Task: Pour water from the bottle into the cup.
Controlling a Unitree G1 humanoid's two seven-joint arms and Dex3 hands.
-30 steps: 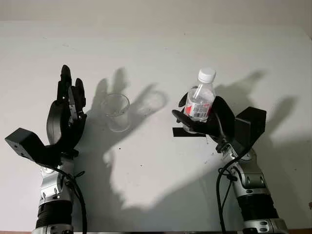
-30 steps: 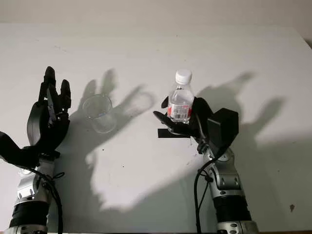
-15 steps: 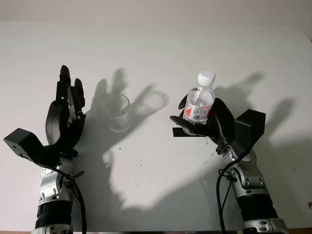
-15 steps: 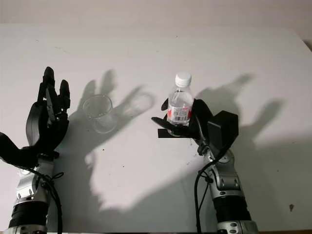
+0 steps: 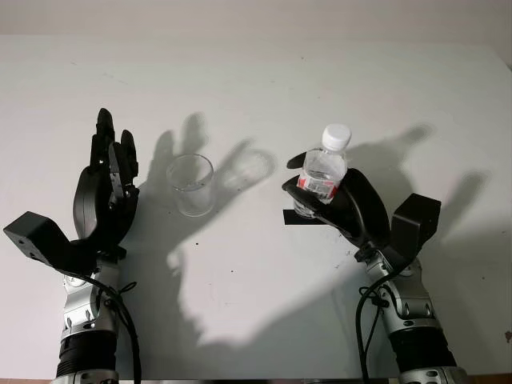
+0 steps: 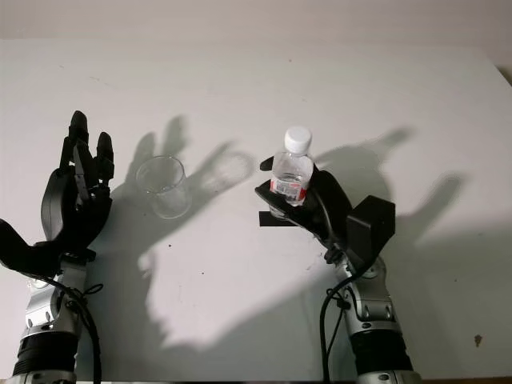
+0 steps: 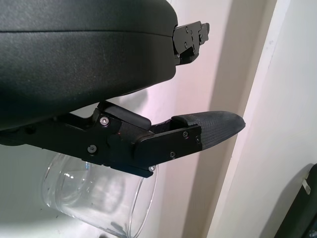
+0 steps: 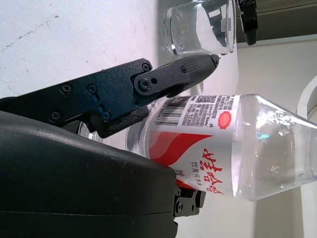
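A clear plastic water bottle (image 5: 324,166) with a white cap and a red-and-white label stands at centre right of the white table (image 5: 256,80), leaning a little. My right hand (image 5: 318,197) is wrapped around its lower body, the fingers opening. The right wrist view has a black finger (image 8: 148,82) beside the bottle (image 8: 223,144), with the palm against it. An empty clear cup (image 5: 190,184) stands upright left of centre. My left hand (image 5: 108,180) is open just to the left of the cup, not touching it; the left wrist view has the cup (image 7: 94,203) beside one finger (image 7: 198,134).
A short strip of black tape (image 5: 290,218) lies on the table at the foot of the bottle. Strong shadows of both hands fall across the white surface. The table's back edge meets a pale wall.
My right hand has begun to open its fingers round the bottle, and the forearm has shifted a little right. The bottle now leans slightly. The left hand and the cup have stayed put.
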